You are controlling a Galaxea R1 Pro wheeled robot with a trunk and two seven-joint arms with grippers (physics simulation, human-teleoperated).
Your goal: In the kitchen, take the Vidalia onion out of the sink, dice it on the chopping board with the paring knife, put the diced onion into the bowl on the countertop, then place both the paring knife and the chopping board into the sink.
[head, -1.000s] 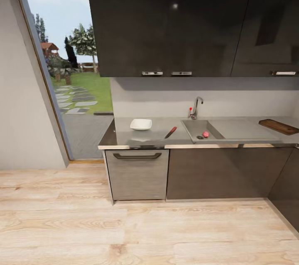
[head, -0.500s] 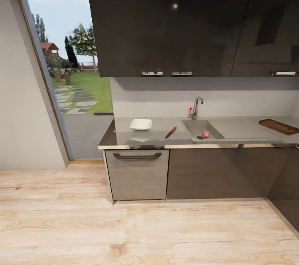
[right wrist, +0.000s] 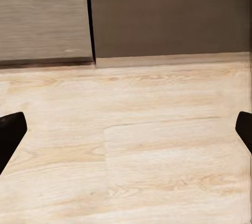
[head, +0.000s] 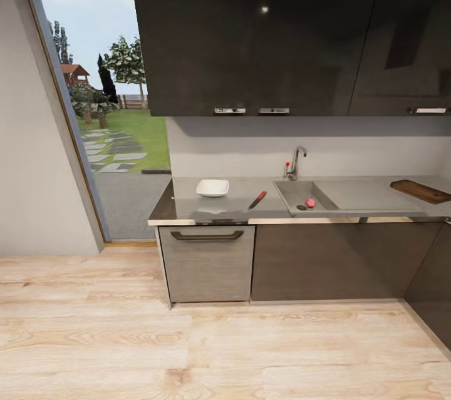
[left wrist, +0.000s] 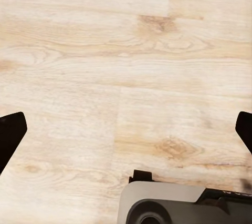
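kitchen's all dark cabinets over a glossy grey countertop (head: 238, 203), pale wood floor (head: 188, 350) in front and a tall window (head: 100, 106) looking out on a garden at the left. robot's standing well back from everything, so nothing's been touched yet by the look of it.

the vidalia onion (head: 310, 203) is sitting in the sink (head: 300, 190) basin, near the drain and below the tap (head: 295, 162). paring knife (head: 257, 200) lies on the counter just beside the sink's left edge, the bowl (head: 212, 187) further left. chopping board (head: 421, 191) is way off on the right end, past the drainboard.

left gripper (left wrist: 126, 129) and right gripper (right wrist: 126, 129) both point at the floor, fingers spread wide with nothing between them.

my guess on the onion: light, firm, round and smooth, so it'll probably roll or squirt out if pinched off-centre. i'd come straight down and close across its widest part. the steel basin likely won't stop it sliding either. the knife is slim and lying flat, so the red handle is the place to grab, not the blade.
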